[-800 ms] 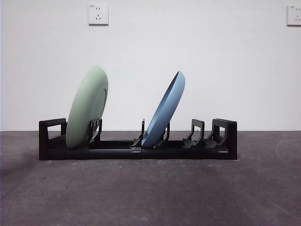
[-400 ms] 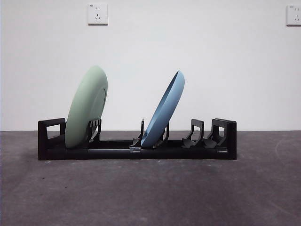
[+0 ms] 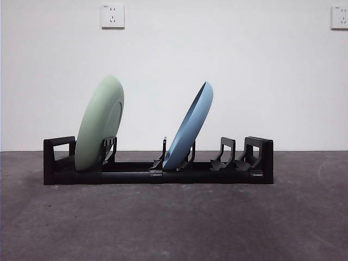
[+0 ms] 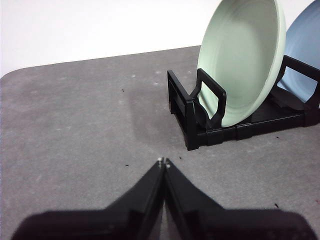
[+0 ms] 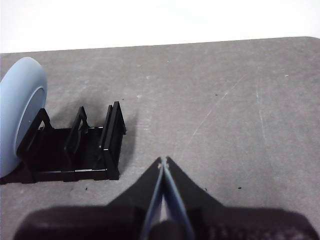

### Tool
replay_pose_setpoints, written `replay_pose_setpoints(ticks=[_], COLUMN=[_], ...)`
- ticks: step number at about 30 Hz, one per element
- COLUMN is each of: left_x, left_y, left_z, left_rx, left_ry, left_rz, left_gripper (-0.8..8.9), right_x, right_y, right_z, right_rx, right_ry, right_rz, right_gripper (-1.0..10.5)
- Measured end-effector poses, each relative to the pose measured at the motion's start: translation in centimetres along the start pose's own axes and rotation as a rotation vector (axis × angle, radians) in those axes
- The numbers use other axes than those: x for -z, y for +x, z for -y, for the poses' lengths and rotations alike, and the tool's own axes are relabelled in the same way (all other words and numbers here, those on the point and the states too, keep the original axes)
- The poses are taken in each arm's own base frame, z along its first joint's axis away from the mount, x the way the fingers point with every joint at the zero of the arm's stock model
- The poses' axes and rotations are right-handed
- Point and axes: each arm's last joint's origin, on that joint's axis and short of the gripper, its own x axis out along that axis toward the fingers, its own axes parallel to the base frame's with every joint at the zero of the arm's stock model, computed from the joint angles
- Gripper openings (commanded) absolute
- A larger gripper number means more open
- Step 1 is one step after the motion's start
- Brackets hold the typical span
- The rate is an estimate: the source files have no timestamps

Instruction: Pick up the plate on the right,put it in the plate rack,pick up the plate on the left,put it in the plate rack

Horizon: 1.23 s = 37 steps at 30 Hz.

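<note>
Wrist views: both end effectors, left (image 4: 163, 162) and right (image 5: 163, 160), closed, apart from plate rack (image 3: 157, 175).

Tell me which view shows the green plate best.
The front view: the green plate stands whole and in profile, leaning in the left end of the rack. The left wrist view shows its concave face, with the top rim cut off and the base behind a divider. The right wrist view misses it.

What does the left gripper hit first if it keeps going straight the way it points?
Probably nothing: the shut left gripper points across bare table; the plate rack with the green plate sits off to one side.
</note>
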Motion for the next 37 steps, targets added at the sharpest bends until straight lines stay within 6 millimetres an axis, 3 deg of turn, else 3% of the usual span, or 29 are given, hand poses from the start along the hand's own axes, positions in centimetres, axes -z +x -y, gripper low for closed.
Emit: replay_pose_setpoints(ticks=[21,26,31,33,37], left_x=[0.0,0.0,0.0,0.0,0.0], left_y=[0.0,0.0,0.0,0.0,0.0], left_z=[0.0,0.0,0.0,0.0,0.0], left_rx=[0.0,-0.001,-0.001,-0.001,-0.001], left_ry=[-0.006,-0.006,-0.006,-0.006,-0.006], left_rz=[0.0,0.0,0.0,0.0,0.0], left_gripper=[-0.02,-0.02,-0.02,-0.02,-0.02], right_x=[0.0,0.2,0.2,0.6,3.3], right_y=[0.0,-0.9,-3.0,-3.5,-3.2], right_z=[0.0,0.3,0.8,1.0,1.4], right_rx=[-0.001,0.032,0.042,0.046,0.023], right_ry=[0.0,-0.006,-0.014,-0.025,-0.028], right_rz=[-0.002,0.003,0.109,0.166,0.274], right_gripper=[0.1,0.1,0.1,0.1,0.1])
